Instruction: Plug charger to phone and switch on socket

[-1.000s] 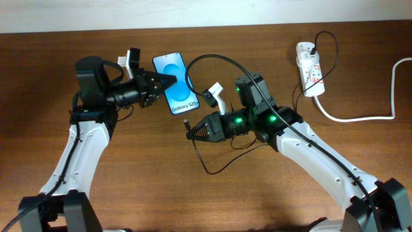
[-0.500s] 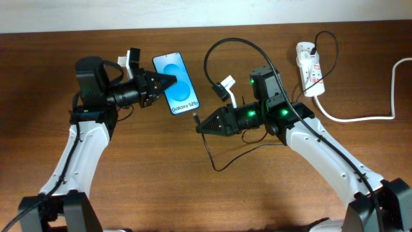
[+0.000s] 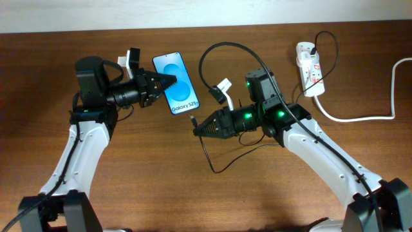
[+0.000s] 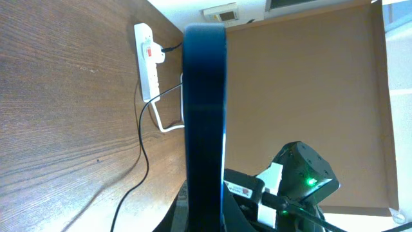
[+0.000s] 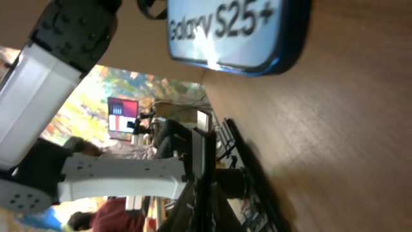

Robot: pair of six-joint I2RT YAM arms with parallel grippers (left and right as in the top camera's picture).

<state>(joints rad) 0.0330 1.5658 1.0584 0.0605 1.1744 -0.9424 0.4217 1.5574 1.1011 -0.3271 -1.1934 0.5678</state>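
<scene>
The phone (image 3: 177, 82) with its blue screen is held at its left edge by my left gripper (image 3: 162, 83), which is shut on it. In the left wrist view the phone (image 4: 205, 109) shows edge-on between the jaws (image 4: 205, 216). My right gripper (image 3: 197, 127) is shut on the charger's connector tip (image 3: 192, 119), just below the phone's bottom edge. In the right wrist view the tip (image 5: 203, 138) stands up from the jaws (image 5: 203, 193), a short gap from the "Galaxy S25+" band (image 5: 225, 29). The black cable (image 3: 212, 51) loops over to the socket (image 3: 309, 67) at the far right.
The socket's thick white cord (image 3: 360, 117) runs off to the right edge. Slack black cable (image 3: 212, 166) lies on the wooden table (image 3: 161, 180) below my right arm. The socket (image 4: 148, 61) also shows in the left wrist view.
My right gripper has carried the connector tip up and right, then slightly back left, nearer the phone's bottom edge. The cable loop has risen. The left arm and phone stayed still.
</scene>
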